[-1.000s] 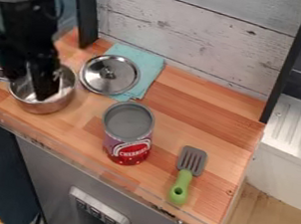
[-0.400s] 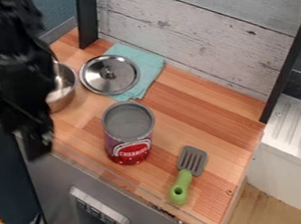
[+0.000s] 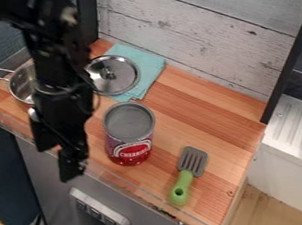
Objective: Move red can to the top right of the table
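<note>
Swung rightward from its earlier spot, the gripper (image 3: 61, 156) hangs between the pot (image 3: 22, 84) and the red can (image 3: 131, 152), over the front edge; I cannot tell whether it is open or closed. Partly behind the arm, the pot hides its contents. Upright near the table's middle, the can shows a grey top. Plank wall (image 3: 195, 33) backs the wooden table (image 3: 208, 102), where a blue cloth (image 3: 148, 64) lies under part of a metal lid (image 3: 119, 84). Wood stretches from the can to the far right corner; a green-handled spatula (image 3: 181, 185) lies near the front right edge.
</note>
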